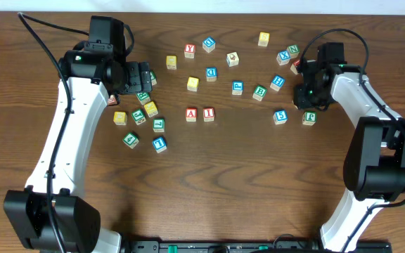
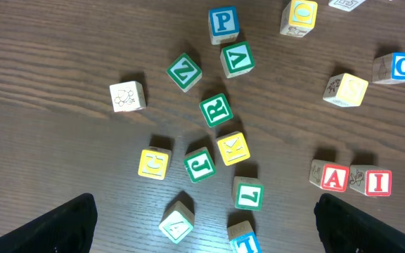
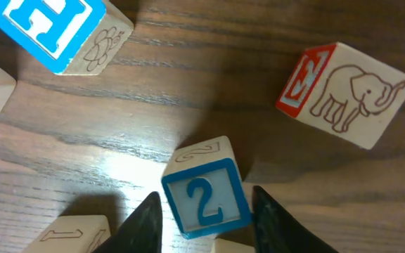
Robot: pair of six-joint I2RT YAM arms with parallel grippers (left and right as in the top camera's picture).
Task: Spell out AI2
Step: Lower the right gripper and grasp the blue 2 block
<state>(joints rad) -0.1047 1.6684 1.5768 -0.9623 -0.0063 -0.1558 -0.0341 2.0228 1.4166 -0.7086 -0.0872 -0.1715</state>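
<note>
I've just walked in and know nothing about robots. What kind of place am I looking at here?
Probably a robotics lab or test bench: two white robot arms mounted at a wooden table, loose cables running to them, and toy alphabet blocks scattered on it.

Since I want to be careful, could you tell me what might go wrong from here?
The 2 cube sits slightly turned between the fingers of the right hand, so it may twist or slip when squeezed. A neighbouring cube lies close beside one finger and may get nudged. Placing it could bump the I cube.
</note>
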